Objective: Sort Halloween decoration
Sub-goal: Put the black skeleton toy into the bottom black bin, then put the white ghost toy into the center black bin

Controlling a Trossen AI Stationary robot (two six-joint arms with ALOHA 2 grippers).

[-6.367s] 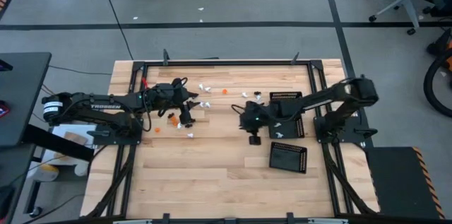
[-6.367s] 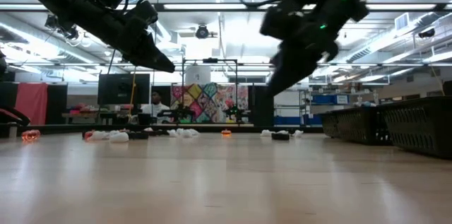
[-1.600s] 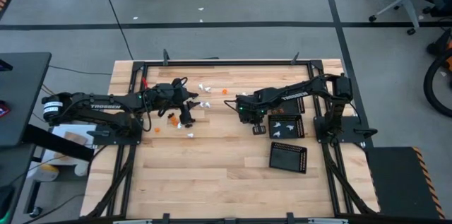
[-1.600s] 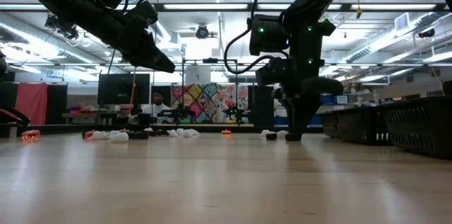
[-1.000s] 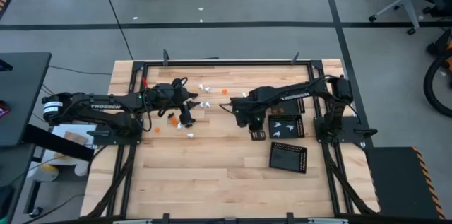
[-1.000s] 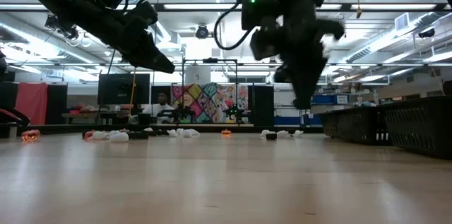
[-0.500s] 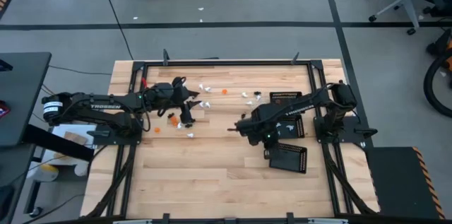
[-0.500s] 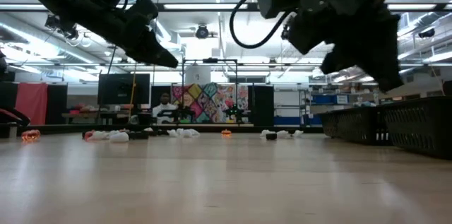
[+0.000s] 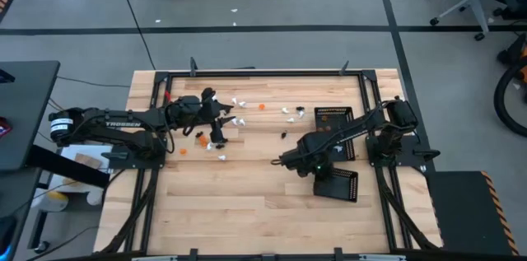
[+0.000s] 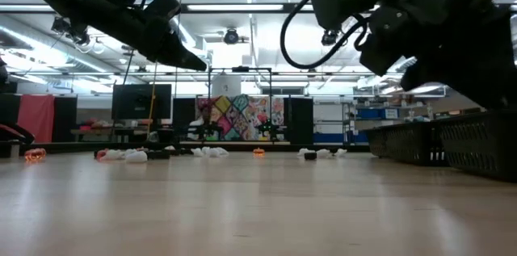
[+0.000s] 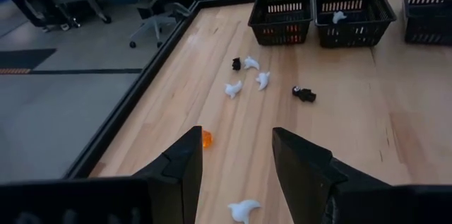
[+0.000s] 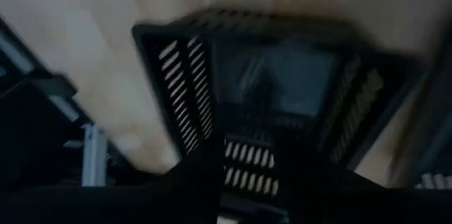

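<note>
The Halloween decoration lies as tiny white, orange and black pieces strewn on the wooden table: white ones (image 9: 239, 102) and an orange one (image 9: 262, 106) toward the far side, and a black one (image 9: 284, 135) near the middle. My left gripper (image 11: 233, 174) hangs open above the left cluster (image 9: 224, 123), with an orange piece (image 11: 205, 138) and a white piece (image 11: 244, 210) just ahead of its fingers. My right gripper (image 9: 319, 170) tips down over the near black tray (image 9: 339, 187). In the blurred right wrist view its fingers stand apart (image 12: 251, 174), with only tray wall showing between them.
Two more black perforated trays (image 9: 333, 116) stand at the far right, one partly under my right arm; one holds a white piece (image 11: 339, 17). A black metal frame (image 9: 263, 72) rims the table. Bare wood lies along the near half (image 9: 239, 212).
My right gripper has swung from beside the far trays toward the table's near edge and now hangs over the near tray, tipped more steeply down. My left gripper has stayed in place and rolled a little at the wrist.
</note>
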